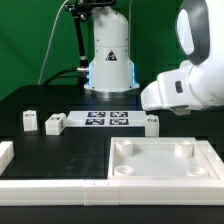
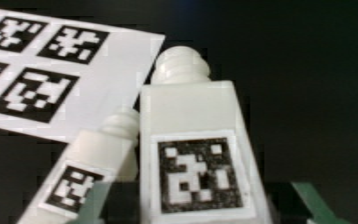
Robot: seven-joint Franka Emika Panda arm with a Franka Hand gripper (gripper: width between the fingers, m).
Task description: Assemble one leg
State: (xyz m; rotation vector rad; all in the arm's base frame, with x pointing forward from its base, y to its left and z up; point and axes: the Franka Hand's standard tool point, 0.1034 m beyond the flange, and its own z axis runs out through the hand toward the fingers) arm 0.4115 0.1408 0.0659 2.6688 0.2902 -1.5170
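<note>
In the wrist view a white leg with a black-and-white tag is in my gripper. A second tagged leg lies on the table below. The gripper is closed on the leg, and a greenish finger stands against the leg's side; the other finger is dim. In the exterior view the arm's white hand hangs over a leg at the marker board's right end and hides the fingers. Two more legs stand at the exterior view's left.
The marker board lies mid-table and also shows in the wrist view. A large white tray-like piece with a raised rim lies in front. A white part sits at the left edge. The robot base stands behind.
</note>
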